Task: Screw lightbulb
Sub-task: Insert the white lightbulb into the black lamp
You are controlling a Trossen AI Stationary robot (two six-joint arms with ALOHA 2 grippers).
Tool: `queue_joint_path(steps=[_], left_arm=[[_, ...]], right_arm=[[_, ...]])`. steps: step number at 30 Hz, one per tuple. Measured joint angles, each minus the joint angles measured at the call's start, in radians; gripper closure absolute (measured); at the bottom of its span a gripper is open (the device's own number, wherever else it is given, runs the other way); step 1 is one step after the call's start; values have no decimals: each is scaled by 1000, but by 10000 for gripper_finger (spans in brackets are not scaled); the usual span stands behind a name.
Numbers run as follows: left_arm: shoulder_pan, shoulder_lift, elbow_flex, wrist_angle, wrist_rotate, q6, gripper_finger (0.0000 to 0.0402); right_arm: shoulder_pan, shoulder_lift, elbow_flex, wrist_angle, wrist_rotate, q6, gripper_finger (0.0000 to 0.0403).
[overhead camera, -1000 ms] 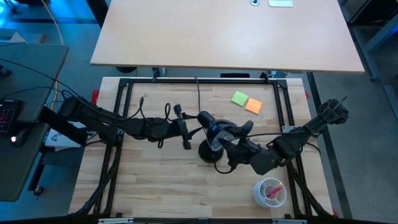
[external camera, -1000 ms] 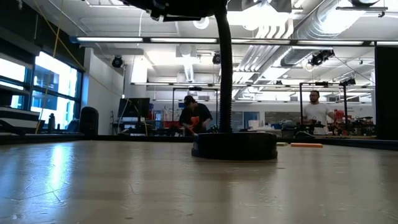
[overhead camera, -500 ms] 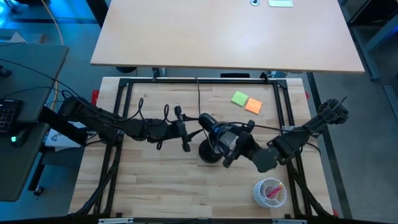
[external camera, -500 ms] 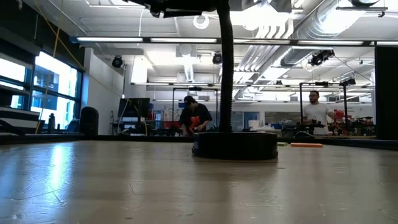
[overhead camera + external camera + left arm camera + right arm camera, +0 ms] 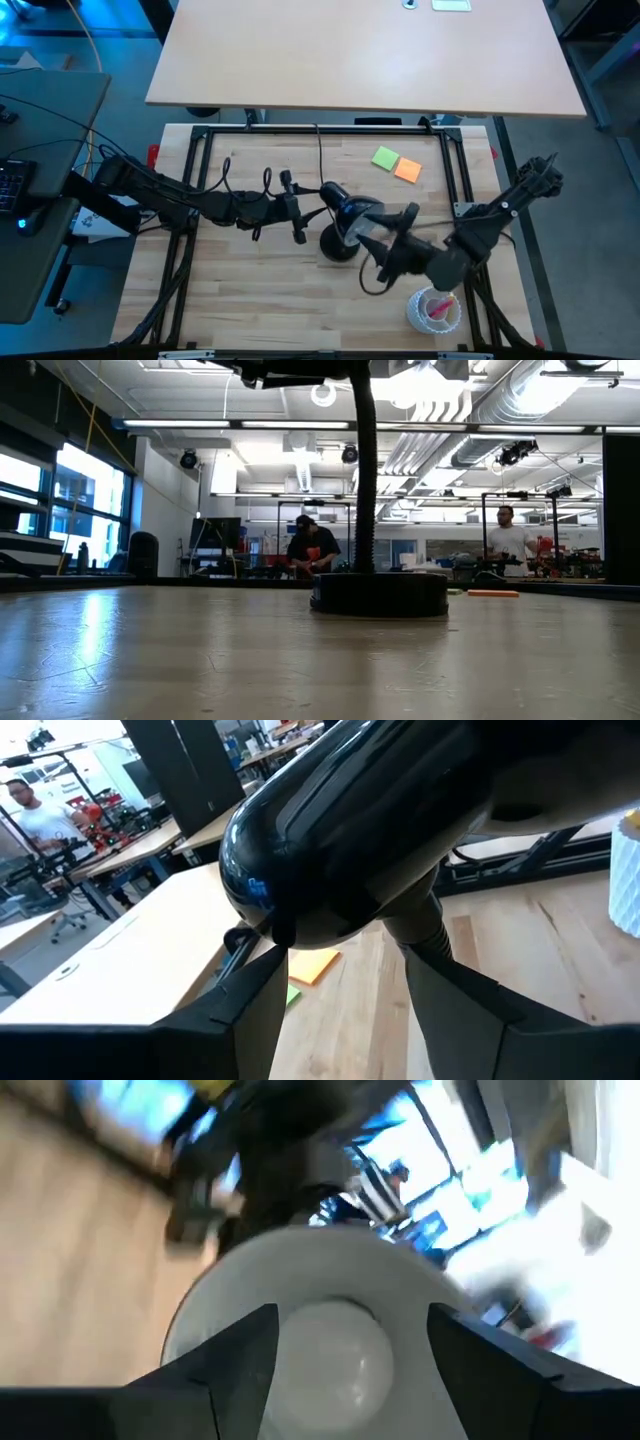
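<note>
A black desk lamp stands on its round base in the middle of the table, and its neck rises out of the low view. Its glossy head sits between the fingers of my left gripper, which reaches in from the left. The white lightbulb sits inside the head's white reflector. My right gripper is open just right of the head. In its wrist view its fingers stand on either side of the bulb, with a gap showing. My left gripper has the lamp head's rear, where the neck joins it, between its two fingers. The fingers come in about level from the table's left. The lamp stays upright on its base on the table.
A clear cup with pink contents stands near the front right, close under my right arm. Green and orange sticky notes lie at the back right. The lamp's cord runs to the far edge. People work in the room beyond.
My right gripper has drawn back from the lamp head toward the table's right and near edges. Its fingers have kept the same gap. The lamp and my left gripper have stayed in place.
</note>
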Motion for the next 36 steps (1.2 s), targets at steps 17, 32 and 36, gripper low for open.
queue_joint_path(steps=[17,32,36], left_arm=[[0,0,0,18,12,-34,205],[-13,1,1,81,35,6,205],[-34,1,1,102,29,36,205]], right_arm=[[-52,1,0,-226,-77,-474,149],[-85,1,0,-167,-61,144,149],[-85,2,0,-147,-56,319,149]])
